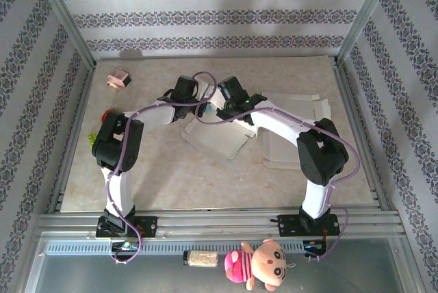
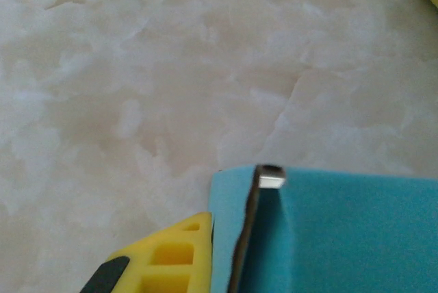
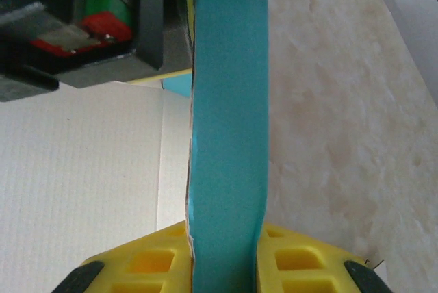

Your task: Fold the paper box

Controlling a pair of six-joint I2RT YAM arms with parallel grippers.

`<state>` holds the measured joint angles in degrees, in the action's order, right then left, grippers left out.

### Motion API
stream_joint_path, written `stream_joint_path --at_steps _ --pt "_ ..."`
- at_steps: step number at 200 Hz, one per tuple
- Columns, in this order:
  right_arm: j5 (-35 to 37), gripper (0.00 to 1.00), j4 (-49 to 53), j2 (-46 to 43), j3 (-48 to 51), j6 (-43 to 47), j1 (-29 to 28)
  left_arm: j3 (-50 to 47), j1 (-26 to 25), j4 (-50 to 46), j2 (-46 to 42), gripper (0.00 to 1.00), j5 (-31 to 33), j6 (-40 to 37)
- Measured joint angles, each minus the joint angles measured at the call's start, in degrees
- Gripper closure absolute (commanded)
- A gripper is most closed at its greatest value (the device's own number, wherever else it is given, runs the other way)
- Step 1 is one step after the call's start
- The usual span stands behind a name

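Note:
The white paper box point(image 1: 217, 139) lies flattened on the table, and its wider panels point(image 1: 294, 129) spread to the right. Both arms reach in and meet over its upper left corner. My left gripper point(image 1: 199, 108) is shut, its fingers at a blue edge of the box point(image 2: 271, 183). My right gripper point(image 1: 211, 109) is right beside it. Its fingers are part shut, with a blue flap of the box between them. The box's white sheet point(image 3: 82, 170) lies just to their left.
A pink object point(image 1: 118, 79) sits at the far left of the table point(image 1: 171, 176). Something red point(image 1: 106, 115) and a yellow-green piece point(image 1: 92, 139) lie by the left arm. A plush doll point(image 1: 263, 265) and a small roll point(image 1: 200, 259) lie in front of the arm bases. Metal frame rails border the table.

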<state>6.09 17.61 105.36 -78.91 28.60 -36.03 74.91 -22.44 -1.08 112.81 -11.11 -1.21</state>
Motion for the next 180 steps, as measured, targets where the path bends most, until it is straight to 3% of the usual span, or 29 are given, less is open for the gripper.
stream_joint_path --at_steps 18,40,82,125,140,147,152,165,180 --pt "-0.2 0.79 0.2 0.0 0.0 0.0 0.2 0.0 0.0 0.3 0.2 0.71 -0.3 -0.1" --pt "-1.9 0.79 0.9 -0.1 0.0 0.2 0.0 0.0 0.4 0.6 1.9 0.67 -0.1 -0.5" --pt "-2.6 0.79 0.4 -0.1 -0.2 0.2 1.0 1.7 0.1 0.7 3.3 1.0 -1.9 -2.2" --pt "-2.8 0.79 0.7 -0.1 -0.5 0.0 1.2 2.1 0.0 0.7 3.5 1.0 -2.0 -2.6" --pt "-2.9 0.79 0.8 -0.1 -0.5 -0.2 1.2 2.1 0.0 0.7 3.5 0.74 -1.9 -2.4" --pt "-3.0 0.79 1.1 -0.1 -0.5 -0.3 1.2 2.0 0.0 0.6 3.5 0.72 -1.9 -2.0" --pt "-3.1 0.79 1.3 -0.1 -0.5 -0.4 1.2 2.0 0.1 0.5 3.5 0.75 -1.8 -1.7" --pt "-3.4 0.79 1.4 -0.1 -0.5 -0.8 1.2 1.8 0.3 0.4 3.4 1.0 -1.6 -0.8" --pt "-4.3 0.78 1.2 -0.1 -0.9 -1.2 1.2 1.4 0.1 -0.3 2.8 1.0 -1.6 -0.8"
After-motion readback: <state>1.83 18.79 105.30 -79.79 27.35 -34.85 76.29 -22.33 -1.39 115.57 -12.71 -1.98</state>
